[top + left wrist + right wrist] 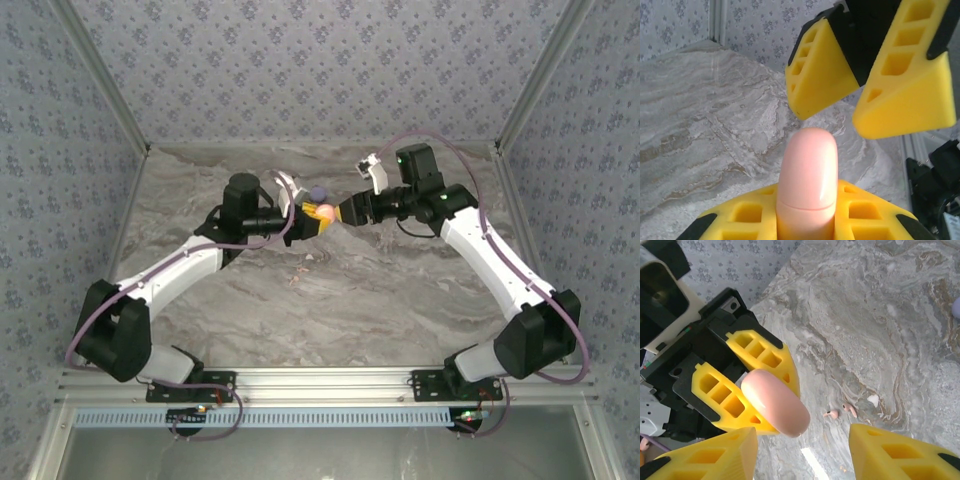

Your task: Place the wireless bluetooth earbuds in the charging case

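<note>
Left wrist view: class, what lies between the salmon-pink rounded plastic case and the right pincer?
Nothing: in the left wrist view a bare gap separates the salmon-pink rounded plastic case from the right pincer.

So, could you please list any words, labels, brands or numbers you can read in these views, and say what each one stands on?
There is no text to read.
The pink charging case is plain, the yellow fingers carry no marks, and the wallpaper has only a floral pattern.
Any print on the arm bases is too small to tell.
</note>
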Robot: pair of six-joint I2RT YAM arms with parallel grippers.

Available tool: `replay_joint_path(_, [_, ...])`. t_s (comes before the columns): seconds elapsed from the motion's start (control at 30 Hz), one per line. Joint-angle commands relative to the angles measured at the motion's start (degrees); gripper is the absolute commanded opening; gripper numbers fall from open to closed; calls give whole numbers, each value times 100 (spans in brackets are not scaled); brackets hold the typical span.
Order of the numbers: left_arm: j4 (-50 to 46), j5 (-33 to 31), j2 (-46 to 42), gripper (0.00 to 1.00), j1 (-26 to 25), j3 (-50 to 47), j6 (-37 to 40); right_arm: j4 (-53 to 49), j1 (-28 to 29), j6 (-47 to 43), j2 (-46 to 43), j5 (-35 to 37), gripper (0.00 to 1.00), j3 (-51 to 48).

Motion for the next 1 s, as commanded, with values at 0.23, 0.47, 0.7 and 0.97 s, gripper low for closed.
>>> replay_joint_path(0.23, [549, 181, -237, 10, -48, -150, 879, -583, 277, -520, -126, 102, 54, 249])
replay_joint_path(0.47, [470, 311, -303, 10, -125, -148, 993, -552, 275, -494, -71, 234, 54, 269])
replay_joint_path(0.7, [365, 423, -343, 10, -205, -151, 1086, -488, 258, -380, -32, 473, 55, 293])
replay_joint_path(0.97, [157, 490, -344, 10, -254, -117, 1213, -416, 221, -182, -35, 800, 55, 322])
